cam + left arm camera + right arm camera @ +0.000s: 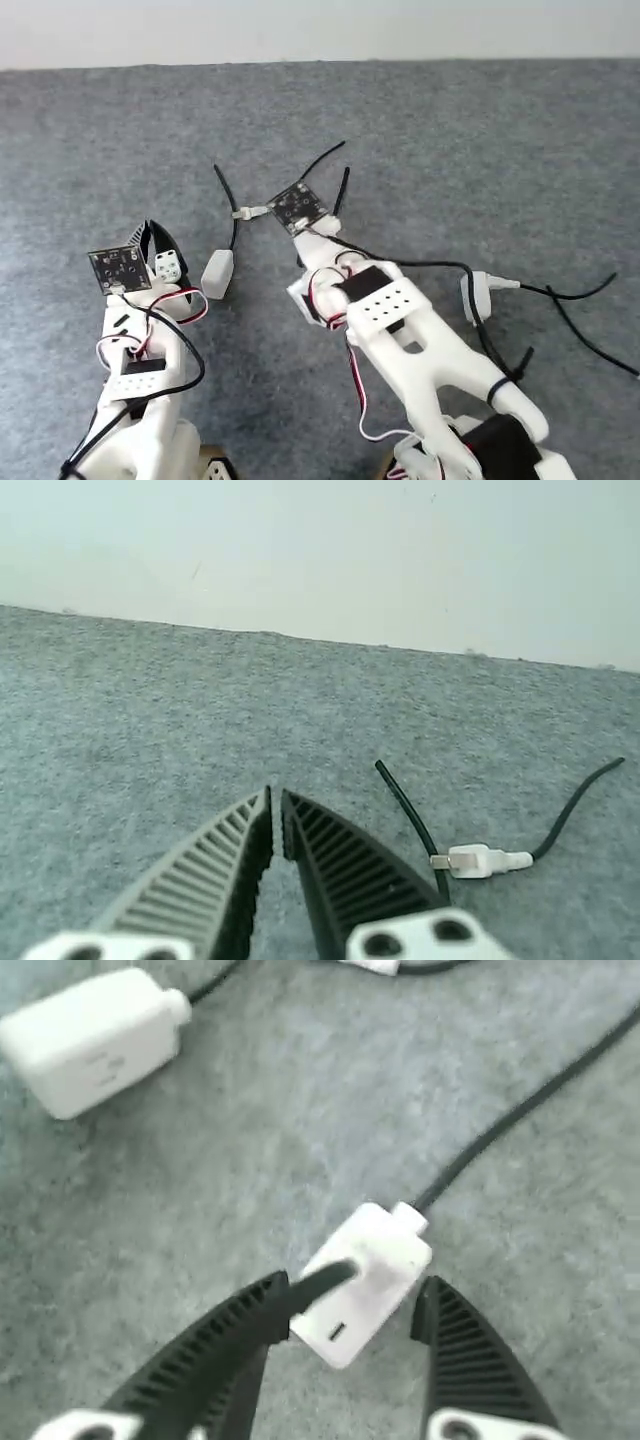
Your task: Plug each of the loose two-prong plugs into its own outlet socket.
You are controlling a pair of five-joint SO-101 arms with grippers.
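My right gripper [355,1295] is open, low over the carpet, with its jaws on either side of a white outlet socket [362,1278]. One finger [250,1320] touches the socket and the other stands a little clear. The socket's black cable [520,1110] runs away from it. A second white socket [92,1040] [217,272] lies loose nearby. A loose white two-prong plug [250,212] [482,860] lies on the carpet beyond it. My left gripper [276,815] [150,232] is shut and holds nothing, well short of that plug.
A third white socket [471,297] lies to the right with a white plug [499,284] against it; I cannot tell whether it is pushed in. Black cables [580,300] trail across the grey carpet [480,140]. A pale wall [320,30] borders the far side.
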